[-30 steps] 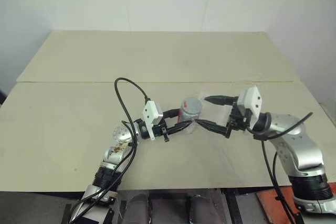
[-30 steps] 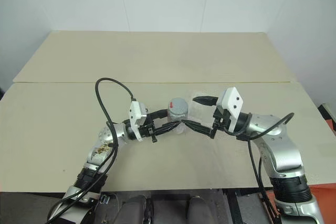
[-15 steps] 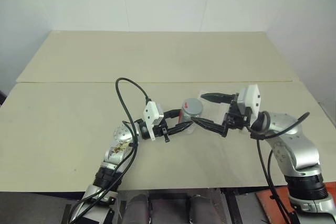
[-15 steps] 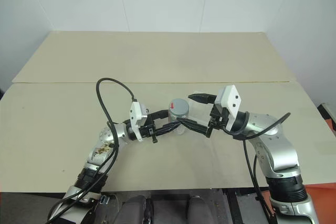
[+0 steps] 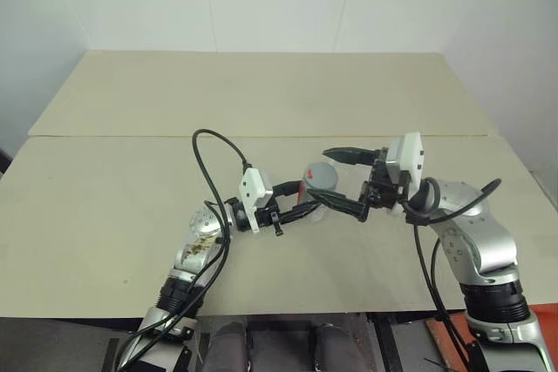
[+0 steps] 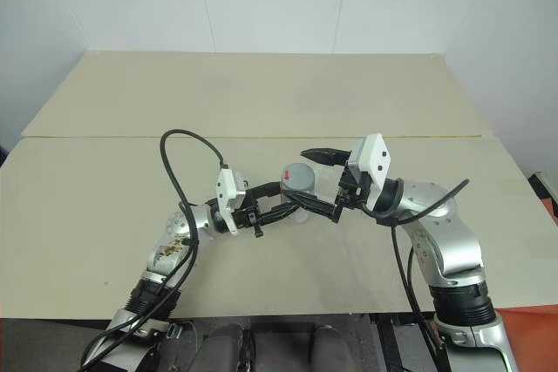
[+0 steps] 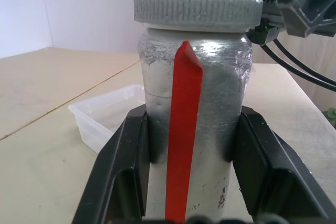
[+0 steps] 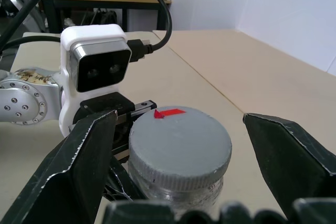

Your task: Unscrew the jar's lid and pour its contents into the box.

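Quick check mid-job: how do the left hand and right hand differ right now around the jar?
Left hand is shut on the jar, fingers pressed on its sides; right hand is open, fingers apart on either side of the lid without touching it. Left sits at the jar's body; right sits higher, at lid level. Both have black fingers and point toward each other, at the jar.

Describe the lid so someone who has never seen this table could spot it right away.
Start at the beige table and find where the two robot arms meet near its middle. There the left gripper clamps a silvery jar. The lid is the ribbed grey disc screwed on top of the jar, marked with a small red arrow, between the right gripper's open fingers.
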You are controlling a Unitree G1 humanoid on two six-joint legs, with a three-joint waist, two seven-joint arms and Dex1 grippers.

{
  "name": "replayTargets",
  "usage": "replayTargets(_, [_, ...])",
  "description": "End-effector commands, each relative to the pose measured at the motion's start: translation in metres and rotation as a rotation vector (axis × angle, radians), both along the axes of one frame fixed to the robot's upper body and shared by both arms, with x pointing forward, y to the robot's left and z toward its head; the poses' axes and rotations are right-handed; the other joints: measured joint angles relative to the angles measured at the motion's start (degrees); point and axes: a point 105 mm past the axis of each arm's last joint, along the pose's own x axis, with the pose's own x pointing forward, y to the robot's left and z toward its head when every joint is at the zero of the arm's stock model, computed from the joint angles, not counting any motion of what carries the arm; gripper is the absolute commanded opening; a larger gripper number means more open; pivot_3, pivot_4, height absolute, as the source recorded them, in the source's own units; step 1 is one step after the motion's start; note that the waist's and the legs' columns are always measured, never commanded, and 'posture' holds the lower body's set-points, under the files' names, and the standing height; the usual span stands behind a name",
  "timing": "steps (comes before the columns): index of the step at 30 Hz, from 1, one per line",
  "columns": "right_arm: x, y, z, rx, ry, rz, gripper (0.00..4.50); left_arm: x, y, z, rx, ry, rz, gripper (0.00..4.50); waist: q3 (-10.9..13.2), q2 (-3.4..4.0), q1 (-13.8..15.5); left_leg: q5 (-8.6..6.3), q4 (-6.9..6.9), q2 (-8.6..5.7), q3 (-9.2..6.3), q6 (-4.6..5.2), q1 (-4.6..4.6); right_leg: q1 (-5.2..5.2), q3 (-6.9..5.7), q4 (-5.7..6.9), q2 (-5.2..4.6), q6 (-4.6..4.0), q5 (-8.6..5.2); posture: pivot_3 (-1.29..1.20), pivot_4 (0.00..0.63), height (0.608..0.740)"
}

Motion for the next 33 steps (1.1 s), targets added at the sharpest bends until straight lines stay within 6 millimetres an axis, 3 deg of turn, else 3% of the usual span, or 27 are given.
replayTargets(1, [-0.0036, 0.0020, 0.0097, 0.022, -0.021, 0.034, 4.45, -0.0013, -0.0024, 0.0105, -0.023, -0.053, -0.004, 1.86, 0.00, 0.00, -0.01, 0.00, 0.00, 0.00, 0.00, 0.00, 0.00, 0.00, 0.00, 0.00, 0.00, 0.00, 0.00, 0.00, 0.150, 0.740])
replayTargets(14, [-0.0027, 0.0013, 0.0086, 0.025, -0.010, 0.047, 4.45, -0.0011, -0.0025, 0.0103, -0.023, -0.057, 0.001, 1.86, 0.00, 0.00, 0.00, 0.00, 0.00, 0.00, 0.00, 0.00, 0.00, 0.00, 0.00, 0.00, 0.00, 0.00, 0.00, 0.00, 0.150, 0.740])
replayTargets(17, [-0.0026, 0.0012, 0.0076, 0.022, -0.003, 0.051, 3.84, -0.0009, -0.0027, 0.0104, -0.024, -0.058, 0.001, 1.86, 0.00, 0.00, 0.00, 0.00, 0.00, 0.00, 0.00, 0.00, 0.00, 0.00, 0.00, 0.00, 0.00, 0.00, 0.00, 0.00, 0.150, 0.740])
replayTargets(20, [-0.0014, 0.0008, 0.0079, 0.022, -0.009, 0.044, 2.86, -0.0006, -0.0029, 0.0108, -0.025, -0.057, 0.000, 1.86, 0.00, 0.00, 0.00, 0.00, 0.00, 0.00, 0.00, 0.00, 0.00, 0.00, 0.00, 0.00, 0.00, 0.00, 0.00, 0.00, 0.150, 0.740])
replayTargets(33, [-0.0024, -0.0015, 0.0117, 0.025, -0.042, 0.049, 2.78, -0.0079, -0.0026, 0.0100, -0.028, -0.038, -0.058, 1.86, 0.00, 0.00, -0.01, 0.00, 0.00, 0.00, 0.00, 0.00, 0.00, 0.00, 0.00, 0.00, 0.00, 0.00, 0.00, 0.00, 0.150, 0.740])
